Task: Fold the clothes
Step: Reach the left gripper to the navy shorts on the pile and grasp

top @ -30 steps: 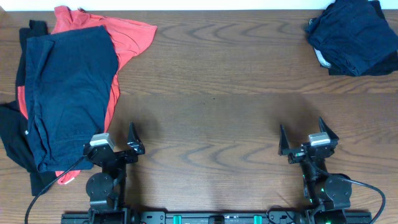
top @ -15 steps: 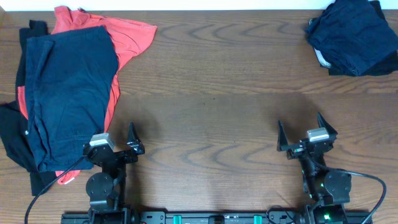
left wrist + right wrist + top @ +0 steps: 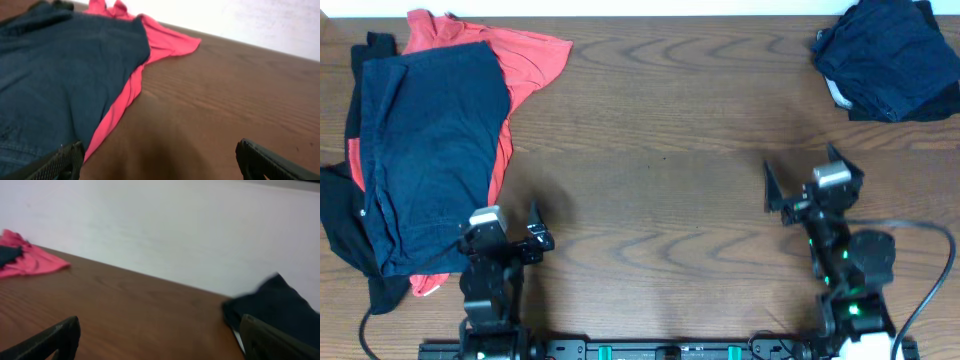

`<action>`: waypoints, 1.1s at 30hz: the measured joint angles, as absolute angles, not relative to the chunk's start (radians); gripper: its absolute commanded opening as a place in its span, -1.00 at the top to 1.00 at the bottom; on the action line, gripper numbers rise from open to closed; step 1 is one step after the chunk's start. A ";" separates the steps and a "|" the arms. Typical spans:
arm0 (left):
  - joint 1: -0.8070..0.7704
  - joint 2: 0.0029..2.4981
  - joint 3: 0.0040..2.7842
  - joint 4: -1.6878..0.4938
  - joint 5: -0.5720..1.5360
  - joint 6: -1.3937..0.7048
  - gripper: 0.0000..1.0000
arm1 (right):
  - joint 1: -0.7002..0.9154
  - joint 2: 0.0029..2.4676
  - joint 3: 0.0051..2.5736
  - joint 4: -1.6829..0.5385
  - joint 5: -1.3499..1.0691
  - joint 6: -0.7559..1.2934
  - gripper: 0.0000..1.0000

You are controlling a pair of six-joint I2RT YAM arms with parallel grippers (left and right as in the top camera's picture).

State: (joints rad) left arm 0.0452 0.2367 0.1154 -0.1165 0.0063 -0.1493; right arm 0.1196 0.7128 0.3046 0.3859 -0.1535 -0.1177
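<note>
The clothes lie in two places. At the table's left, dark navy shorts [image 3: 435,150] are spread over a red T-shirt [image 3: 532,58] and a black garment [image 3: 340,235]. A bundled dark navy pile [image 3: 890,55] sits at the far right corner. My left gripper [image 3: 507,225] stands open just off the shorts' near right edge, touching nothing. In the left wrist view the shorts [image 3: 60,75] and the red shirt [image 3: 165,42] fill the left, with the gripper [image 3: 160,167] over bare wood. My right gripper [image 3: 802,180] is open above bare table, and the dark pile [image 3: 280,305] lies ahead to its right.
The wooden table [image 3: 660,150] stretches bare between the two heaps. A white wall [image 3: 175,230] runs along its far edge. Cables trail from both arm bases at the near edge.
The right arm has moved away from the near edge toward the far edge, its gripper still open. The left arm has shifted only slightly. The clothes have not moved.
</note>
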 measured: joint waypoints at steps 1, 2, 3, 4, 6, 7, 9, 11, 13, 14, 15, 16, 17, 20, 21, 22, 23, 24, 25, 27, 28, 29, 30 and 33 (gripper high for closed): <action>0.045 0.274 0.147 -0.124 0.005 -0.149 -0.95 | 0.120 0.740 0.332 0.388 -0.167 -0.118 -0.98; 0.045 0.315 0.187 -0.138 0.002 -0.149 -0.96 | 0.120 0.780 0.363 0.384 -0.189 -0.118 -0.98; 0.045 0.359 0.229 -0.151 0.000 -0.150 -0.96 | 0.120 0.817 0.398 0.385 -0.212 -0.118 -0.99; 0.045 0.400 0.272 -0.161 -0.001 -0.149 -0.96 | 0.120 0.858 0.435 0.382 -0.239 -0.118 -0.98; 0.045 0.496 0.371 -0.194 0.000 -0.149 -0.96 | 0.120 0.941 0.514 0.371 -0.294 -0.117 -0.98; 0.045 0.543 0.424 -0.219 0.001 -0.149 -0.96 | 0.120 0.979 0.557 0.352 -0.322 -0.115 -0.98; 0.045 0.636 0.530 -0.274 0.007 -0.149 -0.96 | 0.120 1.053 0.651 0.287 -0.374 -0.109 -0.98; 0.045 0.730 0.641 -0.353 0.017 -0.149 -0.96 | 0.120 1.126 0.763 0.178 -0.426 -0.100 -0.99; 0.046 0.828 0.755 -0.450 0.026 -0.149 -0.96 | 0.120 1.182 0.857 0.062 -0.463 -0.097 -0.98; 0.048 0.880 0.815 -0.506 0.027 -0.149 -0.96 | 0.120 1.215 0.913 -0.007 -0.479 -0.095 -0.99; 0.052 0.929 0.871 -0.560 0.031 -0.149 -0.96 | 0.120 1.241 0.959 -0.069 -0.490 -0.094 -0.99; 0.058 0.989 0.938 -0.623 0.039 -0.149 -0.96 | 0.120 1.269 1.009 -0.138 -0.499 -0.095 -0.98; 0.069 1.048 1.005 -0.685 0.052 -0.149 -0.96 | 0.120 1.298 1.063 -0.204 -0.506 -0.100 -0.98; 0.107 1.201 1.180 -0.819 0.101 -0.148 -0.96 | 0.120 1.374 1.198 -0.376 -0.521 -0.127 -0.98; 0.121 1.240 1.225 -0.849 0.114 -0.143 -0.96 | 0.120 1.394 1.234 -0.418 -0.524 -0.141 -0.98; 0.138 1.283 1.271 -0.865 0.126 -0.134 -0.96 | 0.120 1.414 1.264 -0.448 -0.527 -0.153 -0.99; 0.147 1.304 1.295 -0.867 0.133 -0.130 -0.96 | 0.120 1.424 1.279 -0.457 -0.528 -0.162 -0.99; 0.163 1.332 1.319 -0.863 0.138 -0.126 -0.96 | 0.120 1.431 1.286 -0.458 -0.529 -0.167 -0.99; 0.175 1.351 1.333 -0.855 0.143 -0.121 -0.96 | 0.120 1.438 1.293 -0.460 -0.529 -0.173 -0.99; 0.198 1.377 1.341 -0.838 0.151 -0.112 -0.96 | 0.120 1.446 1.296 -0.460 -0.530 -0.181 -0.99; 0.211 1.389 1.341 -0.829 0.154 -0.107 -0.96 | 0.120 1.449 1.296 -0.461 -0.532 -0.183 -0.98; 0.226 1.401 1.341 -0.819 0.157 -0.103 -0.96 | 0.120 1.451 1.296 -0.461 -0.533 -0.184 -0.99; 0.241 1.412 1.341 -0.807 0.159 -0.099 -0.96 | 0.120 1.452 1.296 -0.461 -0.535 -0.186 -0.99; 0.322 1.456 1.342 -0.768 0.166 -0.087 -0.98 | 0.120 1.453 1.296 -0.461 -0.540 -0.189 -0.98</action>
State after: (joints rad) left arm 0.3218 1.4563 1.3418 -0.7681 0.1658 -0.0872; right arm 0.1196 1.4528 1.2957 -0.4610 -0.5396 -0.1886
